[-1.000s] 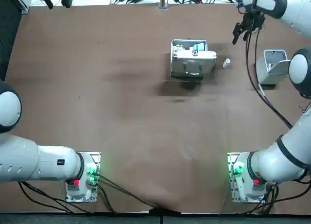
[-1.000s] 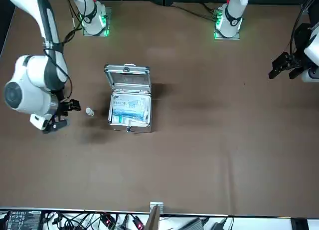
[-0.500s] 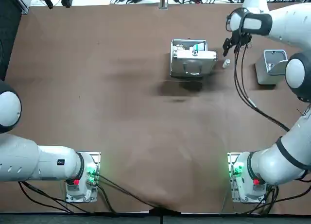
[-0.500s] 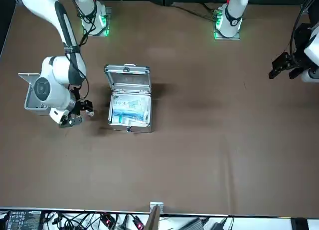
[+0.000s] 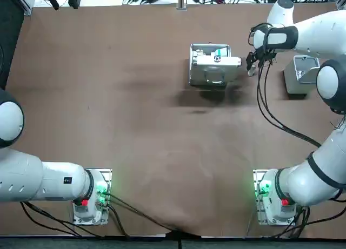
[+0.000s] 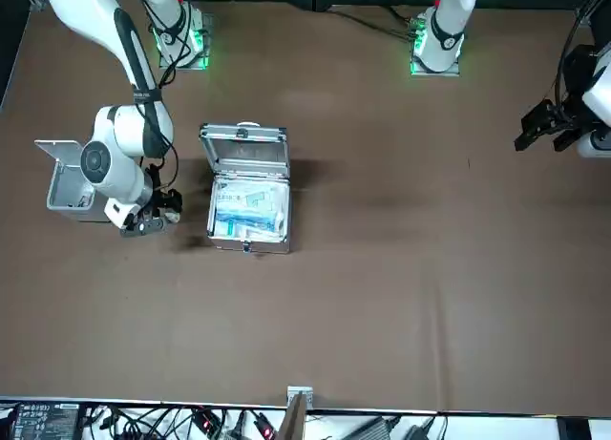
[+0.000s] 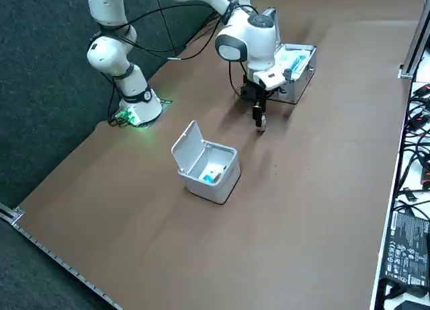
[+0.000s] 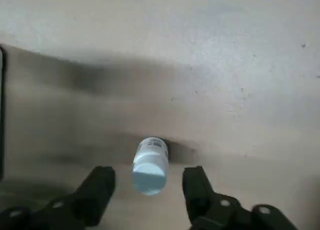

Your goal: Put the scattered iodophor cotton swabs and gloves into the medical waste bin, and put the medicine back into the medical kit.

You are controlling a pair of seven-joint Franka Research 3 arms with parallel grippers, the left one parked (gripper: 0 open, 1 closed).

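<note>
The small white medicine bottle stands on the brown table between the kit and the bin, with its pale cap toward the wrist camera. My right gripper is open and low over it, one finger on each side, not touching. In the right side view the bottle shows just under the gripper. From overhead the gripper covers most of the bottle. The silver medical kit lies open right beside it, with packets inside. The grey waste bin stands with its lid up and holds something white and blue.
The open kit stands close on one side of the gripper and the bin on the other. The arm's black cable hangs in a loop over the table. The table's far edge lies well beyond the kit.
My right gripper has moved a short way toward the kit and dropped down over the medicine bottle. The bottle, kit and bin have not moved.
</note>
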